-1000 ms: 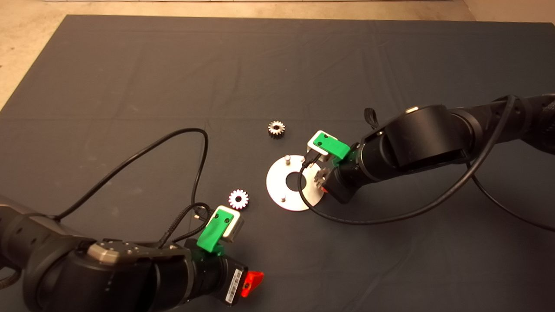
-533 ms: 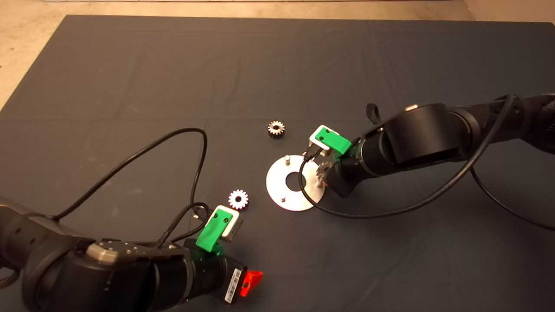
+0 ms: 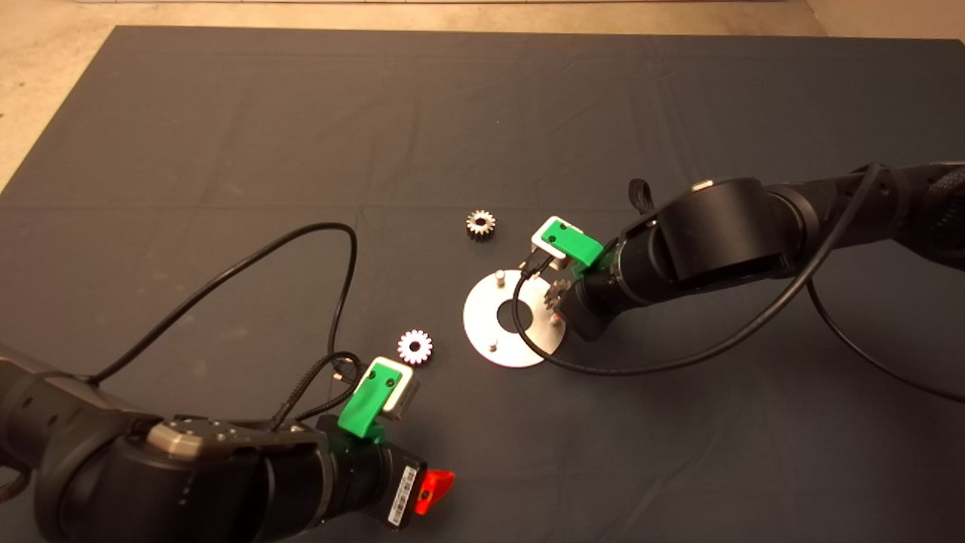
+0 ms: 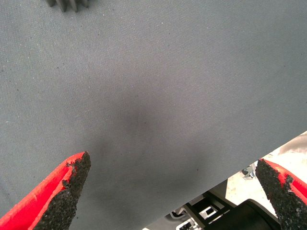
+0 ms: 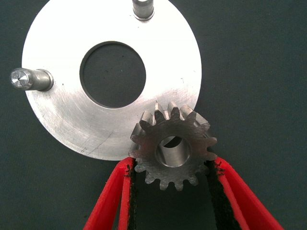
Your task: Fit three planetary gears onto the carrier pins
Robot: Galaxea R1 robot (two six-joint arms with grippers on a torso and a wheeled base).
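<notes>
A shiny silver disc (image 3: 490,320) with a large centre hole lies on the mat near the middle. Two carrier pins (image 5: 31,79) (image 5: 143,8) stand on it in plain sight; the held gear covers the spot of the third. My right gripper (image 5: 172,164) is shut on one planetary gear (image 5: 172,146), held flat over the disc's right rim (image 3: 559,294). Two more gears lie loose on the mat: one beyond the disc (image 3: 480,225), one to its left (image 3: 415,346). My left gripper (image 4: 175,184) hangs open over bare mat at the lower left.
A black cable (image 3: 249,264) loops across the mat left of the disc, and the right arm's cable (image 3: 641,369) curves past the disc's near side. The mat's near edge and some floor show in the left wrist view.
The right gripper has shifted slightly left and away with the gear, bringing it further over the disc's right rim. The left arm and the loose gears stayed put.
</notes>
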